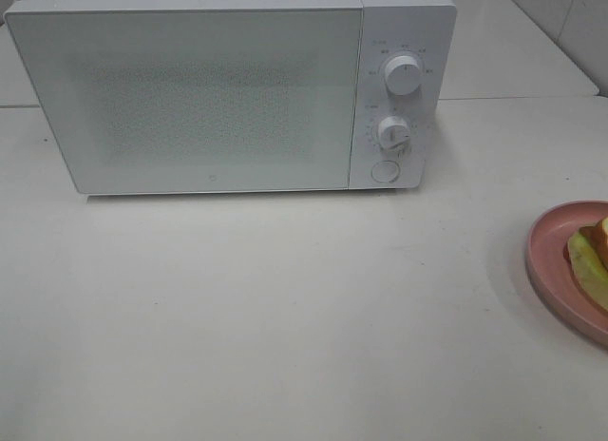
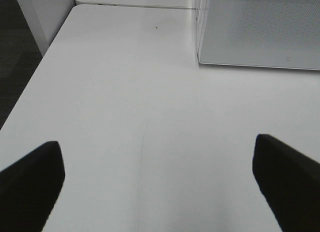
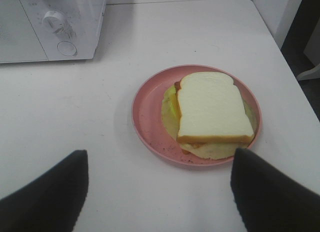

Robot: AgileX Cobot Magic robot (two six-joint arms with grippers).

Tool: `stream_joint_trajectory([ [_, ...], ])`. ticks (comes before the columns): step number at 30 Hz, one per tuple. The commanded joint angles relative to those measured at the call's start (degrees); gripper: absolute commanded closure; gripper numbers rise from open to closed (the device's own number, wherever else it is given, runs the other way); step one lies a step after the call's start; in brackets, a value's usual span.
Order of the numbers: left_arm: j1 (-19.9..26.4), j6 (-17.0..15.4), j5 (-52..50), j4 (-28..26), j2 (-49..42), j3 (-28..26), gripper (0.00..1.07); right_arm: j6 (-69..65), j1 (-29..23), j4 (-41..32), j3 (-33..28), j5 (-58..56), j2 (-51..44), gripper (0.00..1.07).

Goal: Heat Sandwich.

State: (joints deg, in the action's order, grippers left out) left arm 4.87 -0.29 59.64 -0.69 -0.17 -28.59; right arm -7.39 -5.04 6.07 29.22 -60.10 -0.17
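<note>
sandwich (image 3: 214, 108) lies on the pink plate (image 3: 147, 117) near the shut microwave (image 1: 190, 89); both grippers' jaws spread wide, holding nothing.

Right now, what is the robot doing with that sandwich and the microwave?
Nothing is being handled yet. The sandwich lies on a pink plate on the white table, and the microwave has its door shut. The right gripper is open near the plate, and the left gripper is open over bare table.
</note>
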Motion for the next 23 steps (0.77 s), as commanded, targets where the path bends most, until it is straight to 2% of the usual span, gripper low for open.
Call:
stream_joint_trajectory([
  [1, -0.3, -0.5, -0.3, -0.2, -1.5, 0.2, 0.1, 0.1, 0.5, 0.3, -0.1, 0.5, -1.4, 0.32],
  [23, -0.3, -0.5, -0.3, -0.2, -1.5, 0.2, 0.1, 0.1, 0.5, 0.3, -0.1, 0.5, -1.4, 0.32],
])
